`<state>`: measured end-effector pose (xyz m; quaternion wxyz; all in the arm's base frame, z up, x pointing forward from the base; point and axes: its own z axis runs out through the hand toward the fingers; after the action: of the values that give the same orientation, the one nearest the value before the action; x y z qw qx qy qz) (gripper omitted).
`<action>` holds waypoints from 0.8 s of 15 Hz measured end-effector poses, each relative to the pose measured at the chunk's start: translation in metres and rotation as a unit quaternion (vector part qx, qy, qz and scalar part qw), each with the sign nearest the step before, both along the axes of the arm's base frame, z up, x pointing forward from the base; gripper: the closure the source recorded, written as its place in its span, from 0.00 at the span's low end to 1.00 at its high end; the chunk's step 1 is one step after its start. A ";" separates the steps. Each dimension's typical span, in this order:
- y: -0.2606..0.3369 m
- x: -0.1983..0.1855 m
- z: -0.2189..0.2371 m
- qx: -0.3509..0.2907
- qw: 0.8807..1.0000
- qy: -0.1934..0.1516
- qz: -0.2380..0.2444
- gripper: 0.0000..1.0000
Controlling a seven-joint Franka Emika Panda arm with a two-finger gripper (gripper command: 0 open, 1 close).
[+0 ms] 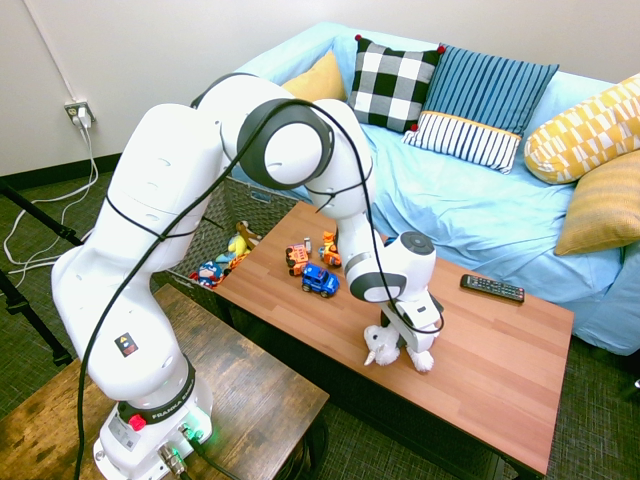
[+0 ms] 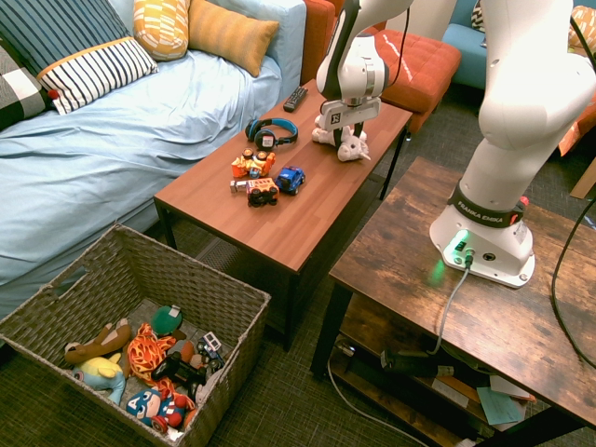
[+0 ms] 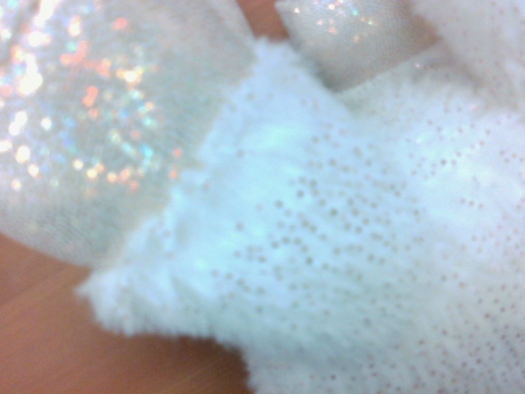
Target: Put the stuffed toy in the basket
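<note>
The stuffed toy, white and fluffy, lies on the wooden coffee table near its front edge. My gripper is pressed straight down into it from above, its tips buried in the fur. From the other side, the gripper sits on top of the toy at the table's far end. White fur and a glittery patch of the toy fill the wrist view. The basket, a large woven one with several toys inside, stands on the floor past the table's other end, by the sofa; the arm partly hides the basket.
Small toy cars sit mid-table, with blue headphones near them. A black remote lies by the sofa-side edge. The blue sofa with cushions runs along the table's far side.
</note>
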<state>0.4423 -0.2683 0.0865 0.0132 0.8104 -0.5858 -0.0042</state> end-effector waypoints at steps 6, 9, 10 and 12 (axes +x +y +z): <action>-0.004 0.010 0.034 0.003 0.999 -0.036 0.027 1.00; 0.007 0.020 0.076 -0.002 0.997 -0.064 0.040 1.00; 0.018 0.026 0.095 -0.005 0.996 -0.074 0.052 1.00; 0.053 0.038 0.134 -0.012 0.993 -0.089 0.074 1.00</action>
<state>0.4805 -0.2154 0.2207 -0.0291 0.8483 -0.5233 0.0757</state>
